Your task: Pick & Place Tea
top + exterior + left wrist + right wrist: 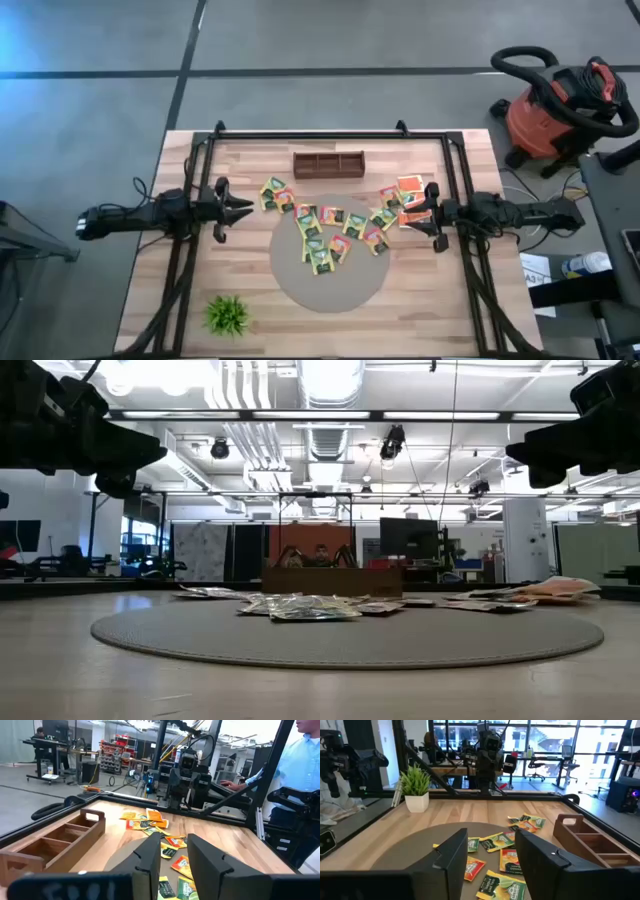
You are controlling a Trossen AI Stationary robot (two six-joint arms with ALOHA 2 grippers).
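Tea sachets (330,238) are lying flat, scattered over the far half of the grey round mat (330,285) and spilling right onto the wooden table (440,300), facing every which way, so no common axis. Behind it is an open workshop. Left gripper (236,208) and right gripper (428,216) are hovering at either side, jaws spread, holding nothing.

The left gripper (172,857) holds its two dark fingers (150,857) parted and empty above the wooden table (227,837). Yellow-green and orange tea sachets (150,822) lie scattered at twelve o'clock beyond the fingertips, with a wooden compartment tray (55,842) at nine o'clock. The other arm (187,777) stands across the table, and a person in a light blue shirt (300,762) is at two o'clock.
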